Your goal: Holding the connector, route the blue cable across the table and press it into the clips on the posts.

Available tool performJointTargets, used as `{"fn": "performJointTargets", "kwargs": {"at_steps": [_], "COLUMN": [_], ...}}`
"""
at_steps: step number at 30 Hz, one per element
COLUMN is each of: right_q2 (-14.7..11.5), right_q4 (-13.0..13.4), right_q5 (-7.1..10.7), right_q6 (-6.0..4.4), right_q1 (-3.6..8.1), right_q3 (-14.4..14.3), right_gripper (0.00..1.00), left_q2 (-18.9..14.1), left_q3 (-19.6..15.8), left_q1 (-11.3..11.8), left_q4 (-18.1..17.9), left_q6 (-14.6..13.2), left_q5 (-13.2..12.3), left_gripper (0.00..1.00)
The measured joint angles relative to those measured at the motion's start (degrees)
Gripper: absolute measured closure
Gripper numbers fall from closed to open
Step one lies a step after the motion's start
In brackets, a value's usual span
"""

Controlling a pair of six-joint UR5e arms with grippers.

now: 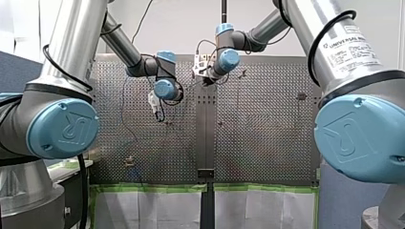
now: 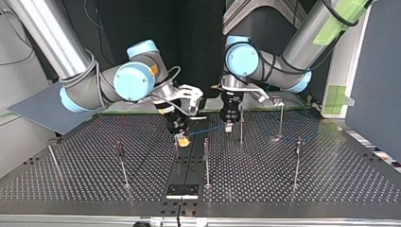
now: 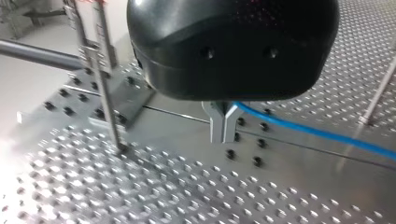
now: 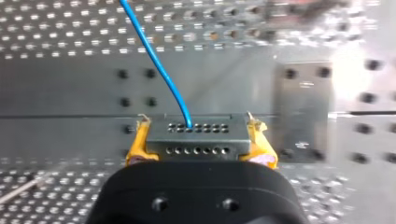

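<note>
**Right claw** [image 4: 198, 131]: yellow pads clamped on the connector [image 4: 196, 142], held over the desk [image 4: 60, 98]. The blue cable [image 4: 150, 56] leaves the connector's row of holes. Some way from the connector, the left claw [image 3: 223, 127] is pinched on this cable. The right arm's label [image 1: 351, 46] reads "UNIVERSAL ROBOTS".
</note>
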State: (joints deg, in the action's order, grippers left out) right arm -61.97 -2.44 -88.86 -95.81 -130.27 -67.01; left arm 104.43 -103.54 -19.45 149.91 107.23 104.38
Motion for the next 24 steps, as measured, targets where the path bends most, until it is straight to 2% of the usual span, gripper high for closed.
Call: {"fn": "performJointTargets", "kwargs": {"at_steps": [13, 17, 24], "right_q2": [-6.43, -7.89, -7.27], "right_q4": [-0.26, -0.21, -0.22], "right_q5": [-0.04, -0.03, 0.01], "right_q6": [-0.52, -0.72, -1.16], "right_q1": [-0.16, -0.05, 0.12], "right_q3": [-0.01, 0.0, -0.01], "right_gripper": [1.0, 1.0, 1.0], "left_q2": [-6.35, -8.19, -6.3], "left_q3": [0.2, 1.44, 4.2], "left_q1": [-0.41, -0.23, 0.2], "left_q4": [0.63, 0.64, 2.07], "left_q6": [0.22, 0.86, 1.29], "left_q5": [-1.66, -3.24, -5.98], "left_gripper": [1.0, 1.0, 1.0]}}
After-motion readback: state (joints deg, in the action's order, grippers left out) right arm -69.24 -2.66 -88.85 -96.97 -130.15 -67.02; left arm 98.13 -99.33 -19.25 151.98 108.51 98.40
